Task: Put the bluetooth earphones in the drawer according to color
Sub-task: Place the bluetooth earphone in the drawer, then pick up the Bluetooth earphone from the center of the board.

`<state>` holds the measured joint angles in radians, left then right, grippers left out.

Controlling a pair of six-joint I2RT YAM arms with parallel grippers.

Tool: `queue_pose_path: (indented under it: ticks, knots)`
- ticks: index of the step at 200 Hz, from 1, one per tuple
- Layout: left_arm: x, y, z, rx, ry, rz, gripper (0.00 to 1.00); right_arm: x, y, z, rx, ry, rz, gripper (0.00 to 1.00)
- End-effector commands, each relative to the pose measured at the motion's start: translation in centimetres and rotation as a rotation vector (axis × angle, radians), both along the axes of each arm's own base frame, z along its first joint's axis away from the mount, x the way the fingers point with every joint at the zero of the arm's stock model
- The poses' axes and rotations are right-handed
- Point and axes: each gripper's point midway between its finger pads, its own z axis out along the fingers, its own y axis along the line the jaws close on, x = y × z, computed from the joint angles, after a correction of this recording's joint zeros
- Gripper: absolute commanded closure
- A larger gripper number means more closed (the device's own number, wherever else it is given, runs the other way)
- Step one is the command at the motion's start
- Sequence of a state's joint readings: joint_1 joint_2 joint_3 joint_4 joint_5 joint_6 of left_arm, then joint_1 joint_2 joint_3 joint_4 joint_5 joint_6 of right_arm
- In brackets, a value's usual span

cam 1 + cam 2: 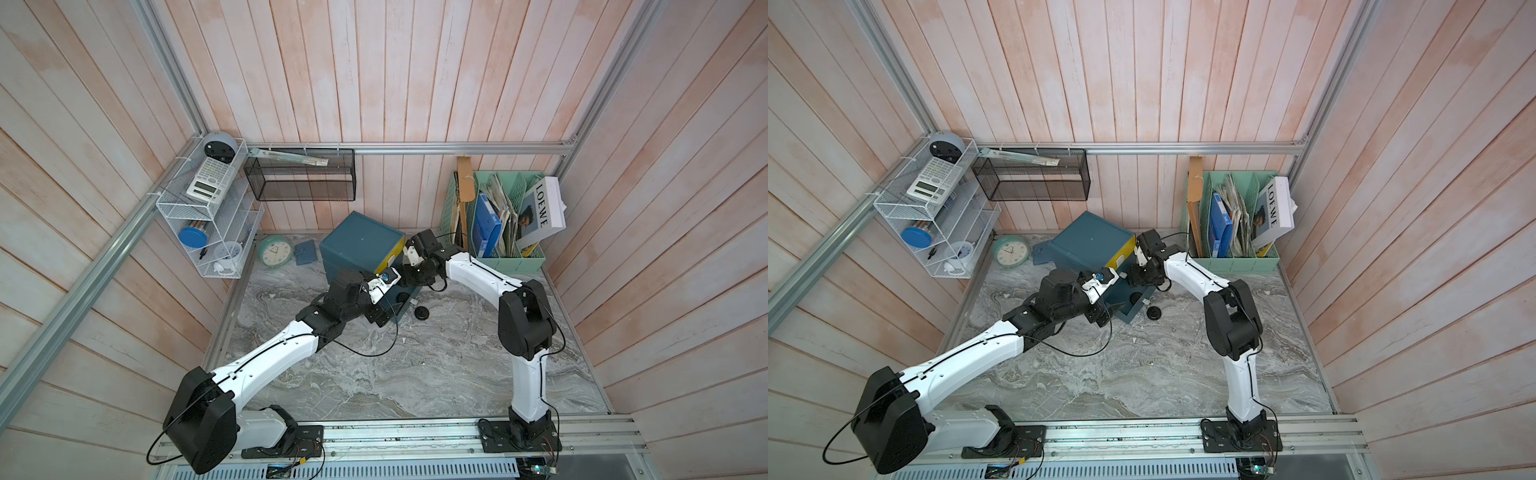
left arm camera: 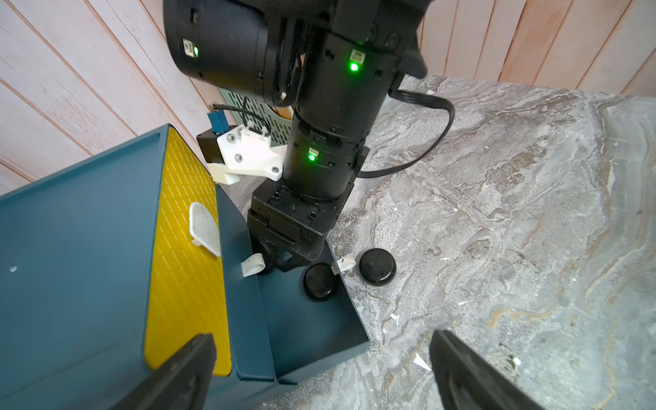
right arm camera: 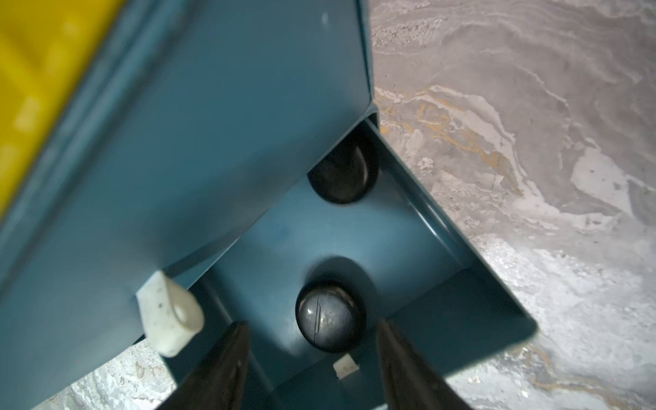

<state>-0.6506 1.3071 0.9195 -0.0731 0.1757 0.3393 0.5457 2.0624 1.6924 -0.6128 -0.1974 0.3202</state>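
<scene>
1. Standing toward the back of the grey marble-patterned counter (image 1: 415,374), the dark teal cube-shaped plastic cabinet (image 1: 357,239) has three stacked drawers. A yellow top drawer (image 2: 184,248) sits above two teal ones, each with a small white handle.
2. The yellow top drawer is pushed in, while the bottom teal drawer (image 3: 443,284) is pulled well out over the counter.
3. Two glossy black round puck-shaped earphone cases lie on the floor of the bottom teal drawer. The nearer black case (image 3: 332,314) sits in the open part close to the drawer's front wall. The farther black case (image 3: 344,177) is half hidden under the middle teal drawer front (image 3: 213,142).
4. A third black case (image 1: 422,312) lies on the counter just outside the open drawer's front wall, close to the bottom drawer's white handle (image 2: 342,264). It shows in both top views.
5. The right claw (image 3: 311,323) hangs over the open drawer with its jaws parted and nothing gripped. The nearer black case lies below it on the drawer floor, clear of both fingers (image 3: 227,355).
6. The left claw (image 2: 321,335) hovers in front of the cabinet, above the corner of the pulled-out drawer. Its jaws are spread fully wide and hold nothing.
7. A mint-green round clock (image 1: 274,250) stands on the counter beside the cabinet, on the left arm's side. A mint-green slotted file rack (image 1: 498,253) filled with papers and books stands at the back on the right arm's side.
</scene>
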Motion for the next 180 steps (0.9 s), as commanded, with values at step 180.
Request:
queue_pose_path:
  ticks: [180]
  knots:
    - [-3.8,-1.9,-3.3,0.166,-0.016,-0.145,0.0,-6.6,-6.4,-1.9,-0.152,0.019,-0.024,0.36]
